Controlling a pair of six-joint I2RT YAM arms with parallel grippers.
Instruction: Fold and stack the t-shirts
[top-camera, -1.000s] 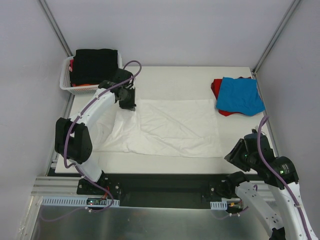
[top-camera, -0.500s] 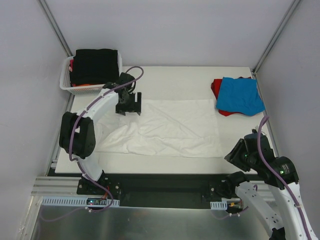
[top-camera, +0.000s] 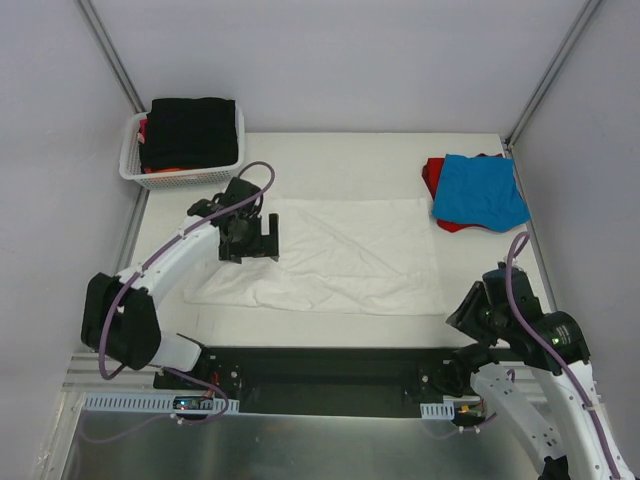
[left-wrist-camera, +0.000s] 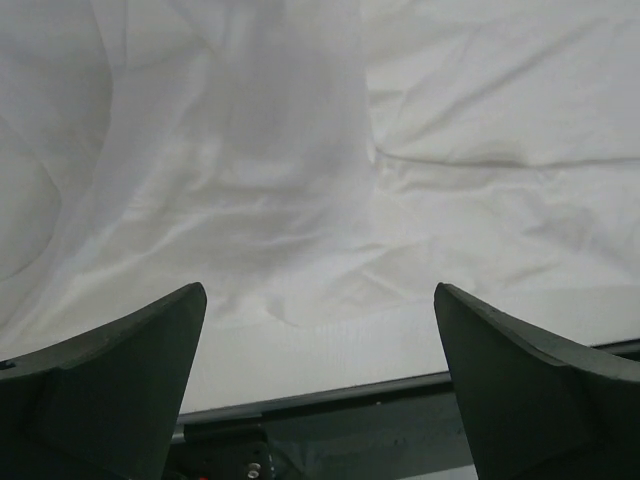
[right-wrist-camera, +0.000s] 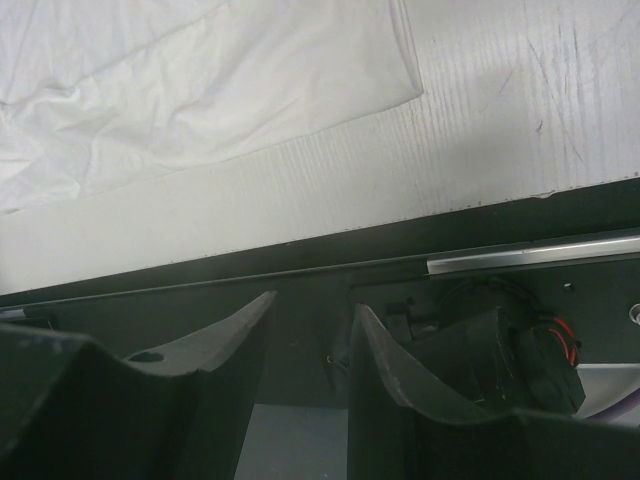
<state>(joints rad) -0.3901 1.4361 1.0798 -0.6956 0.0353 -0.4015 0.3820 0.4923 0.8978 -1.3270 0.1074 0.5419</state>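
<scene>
Left end effector (top-camera: 250, 248) — agape over white t-shirt (top-camera: 345, 255).

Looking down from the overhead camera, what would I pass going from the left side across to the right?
A white basket holding a black t-shirt → white t-shirt spread on the table → blue t-shirt lying on a red t-shirt.

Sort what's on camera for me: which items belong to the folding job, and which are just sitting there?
Job:
white t-shirt, spread out
blue t-shirt atop red t-shirt
black t-shirt in the basket

Just there:
the basket
the table
</scene>
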